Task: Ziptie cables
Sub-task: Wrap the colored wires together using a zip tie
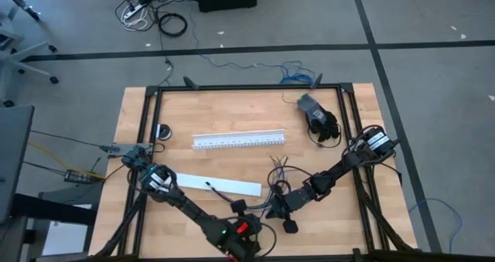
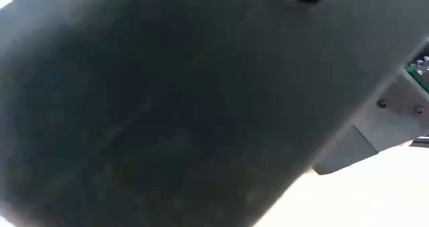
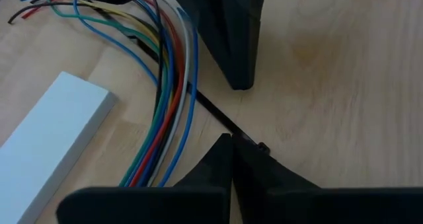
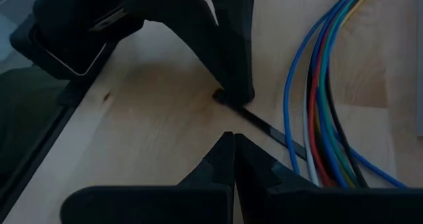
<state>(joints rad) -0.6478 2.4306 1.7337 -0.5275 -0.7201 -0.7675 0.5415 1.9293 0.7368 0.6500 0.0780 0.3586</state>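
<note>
Grippers meet over the ziptie, low on the table beside the cables.
Left gripper [image 3: 231, 139] is pinched on the ziptie [image 3: 213, 110]; right gripper [image 4: 229, 137], closed, holds nothing visible. The ziptie runs under the cables [image 3: 166, 85], presumably to loop them. Both wrist views show this; an arm blocks the low view.
</note>
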